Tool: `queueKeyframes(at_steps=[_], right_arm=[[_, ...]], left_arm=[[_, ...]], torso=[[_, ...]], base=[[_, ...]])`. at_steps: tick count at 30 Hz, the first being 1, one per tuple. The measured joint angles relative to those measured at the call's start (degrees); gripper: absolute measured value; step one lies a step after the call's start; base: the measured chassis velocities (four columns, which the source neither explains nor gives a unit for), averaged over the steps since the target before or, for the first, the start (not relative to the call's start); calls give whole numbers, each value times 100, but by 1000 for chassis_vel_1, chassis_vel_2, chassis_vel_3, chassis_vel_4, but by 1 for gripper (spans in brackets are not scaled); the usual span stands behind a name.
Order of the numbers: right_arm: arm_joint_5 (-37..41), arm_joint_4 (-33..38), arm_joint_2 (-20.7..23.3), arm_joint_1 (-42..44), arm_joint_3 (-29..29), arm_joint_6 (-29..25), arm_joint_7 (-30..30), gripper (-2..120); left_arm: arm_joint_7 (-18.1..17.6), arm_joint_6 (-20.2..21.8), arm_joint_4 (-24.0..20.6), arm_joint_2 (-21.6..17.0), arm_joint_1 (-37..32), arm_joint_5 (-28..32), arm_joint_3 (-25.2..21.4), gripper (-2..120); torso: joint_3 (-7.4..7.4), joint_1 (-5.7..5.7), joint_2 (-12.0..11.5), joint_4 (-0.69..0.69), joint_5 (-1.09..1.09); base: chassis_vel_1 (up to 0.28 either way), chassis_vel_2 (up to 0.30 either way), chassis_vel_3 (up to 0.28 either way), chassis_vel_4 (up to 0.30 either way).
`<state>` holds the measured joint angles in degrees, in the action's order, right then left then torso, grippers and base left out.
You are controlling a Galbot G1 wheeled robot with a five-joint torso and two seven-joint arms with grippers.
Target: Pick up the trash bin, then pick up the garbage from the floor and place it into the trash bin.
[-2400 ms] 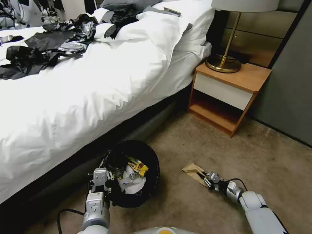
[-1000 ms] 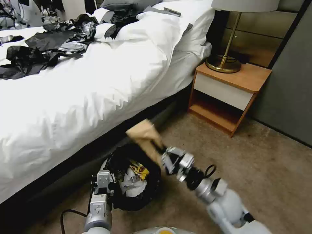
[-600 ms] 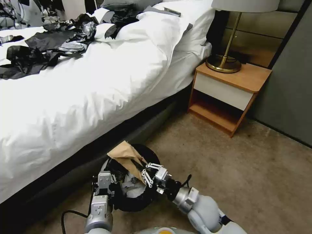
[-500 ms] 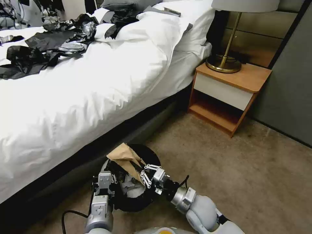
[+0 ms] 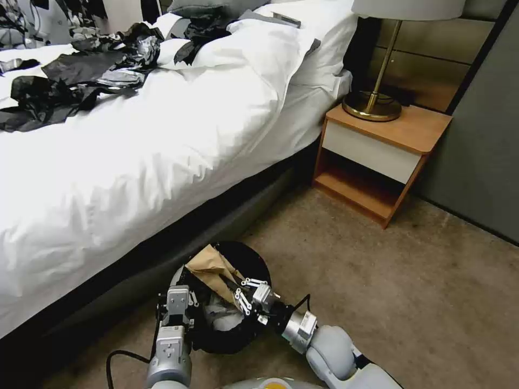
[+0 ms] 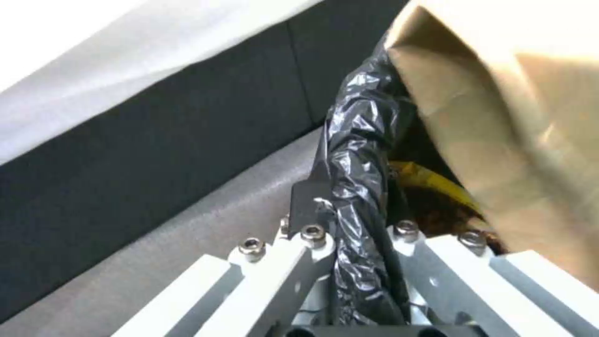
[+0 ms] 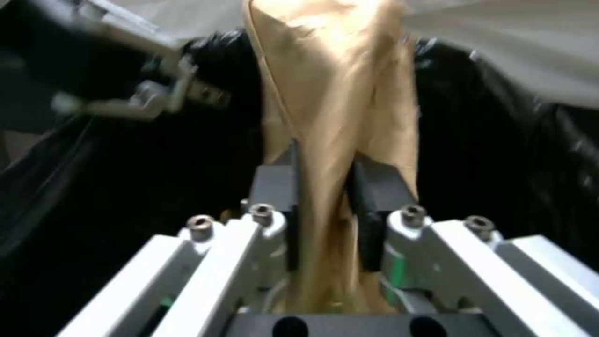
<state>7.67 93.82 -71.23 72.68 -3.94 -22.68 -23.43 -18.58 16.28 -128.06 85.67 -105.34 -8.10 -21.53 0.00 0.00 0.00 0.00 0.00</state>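
The trash bin (image 5: pixel 254 259), lined with a black bag, is held up off the carpet beside the bed. My left gripper (image 5: pixel 177 301) is shut on its near-left rim, and the crinkly liner (image 6: pixel 359 187) is pinched between the fingers. My right gripper (image 5: pixel 241 294) reaches over the bin's mouth, opening around a brown paper bag (image 5: pixel 210 266) that sticks up above the rim. The right wrist view has the bag (image 7: pixel 331 103) between the black pads (image 7: pixel 274 182). A yellow wrapper (image 6: pixel 430 180) and white tissue (image 5: pixel 219 319) lie inside the bin.
A white bed (image 5: pixel 135 162) runs along the left, with black bags strewn on top of it. A wooden nightstand (image 5: pixel 378 156) with a brass lamp (image 5: pixel 373 102) stands at the back right. Bare carpet (image 5: pixel 405 281) stretches to the right. A black cable (image 5: pixel 121 356) loops beside my left arm.
My right gripper lifted the brown paper bag off the carpet on the right, swung it left over the bin and lowered it into the mouth. The left gripper kept its hold on the rim.
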Motion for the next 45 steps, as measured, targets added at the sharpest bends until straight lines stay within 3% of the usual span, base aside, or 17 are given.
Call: queueKeyframes(at_steps=[21,30,36,45], right_arm=[[-60,260,169,264,93,-49,-149,98],[-155,632,286,336,233,-152,-219,100],[-272,1264,218,427,546,-294,-85,100],[-404,2301,-207,967,1291,-440,1253,100]], left_arm=[[0,44,-25,-37,142,94,-43,1],[0,49,-24,-42,145,96,-40,1],[0,50,43,-53,148,97,-60,1],[1,50,64,-59,137,107,-61,1]], torso=[[0,0,0,0,0],[0,0,0,0,0],[0,0,0,0,0],[0,0,0,0,0]], base=[[0,0,0,0],[0,0,0,0],[0,0,0,0],[0,0,0,0]])
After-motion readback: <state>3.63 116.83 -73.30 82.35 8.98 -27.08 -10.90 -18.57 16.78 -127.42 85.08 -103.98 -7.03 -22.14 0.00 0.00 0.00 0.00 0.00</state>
